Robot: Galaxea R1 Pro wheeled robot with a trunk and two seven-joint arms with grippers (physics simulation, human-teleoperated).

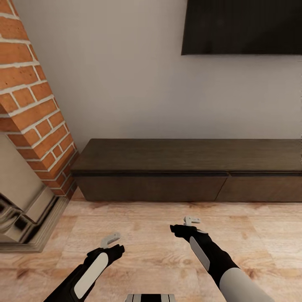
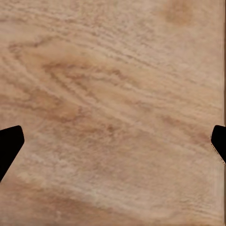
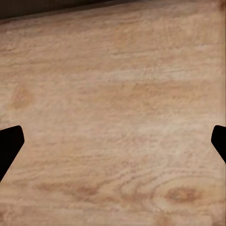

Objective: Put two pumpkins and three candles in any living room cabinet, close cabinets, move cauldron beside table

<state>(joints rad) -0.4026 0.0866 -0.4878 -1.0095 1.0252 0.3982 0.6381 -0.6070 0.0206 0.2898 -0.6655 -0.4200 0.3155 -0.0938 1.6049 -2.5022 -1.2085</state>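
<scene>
The cabinet [image 1: 188, 167] is a long, low dark-brown unit against the white wall, and both of its wide fronts are shut. My left gripper [image 1: 111, 242] hangs over the wood floor in front of it, open and empty, with its dark fingertips [image 2: 10, 141] spread wide over bare planks. My right gripper [image 1: 187, 224] is a little closer to the cabinet, also open and empty, its fingertips [image 3: 10, 141] far apart. A dark strip of the cabinet's base [image 3: 47, 7] shows past that gripper. The pumpkins, candles, cauldron and table are out of view.
A brick fireplace [image 1: 33, 105] with a beige surround [image 1: 21, 201] stands at the left, beside the cabinet's end. A dark screen [image 1: 243, 25] hangs on the wall above the cabinet. Light wood-plank floor [image 1: 151, 235] lies between me and the cabinet.
</scene>
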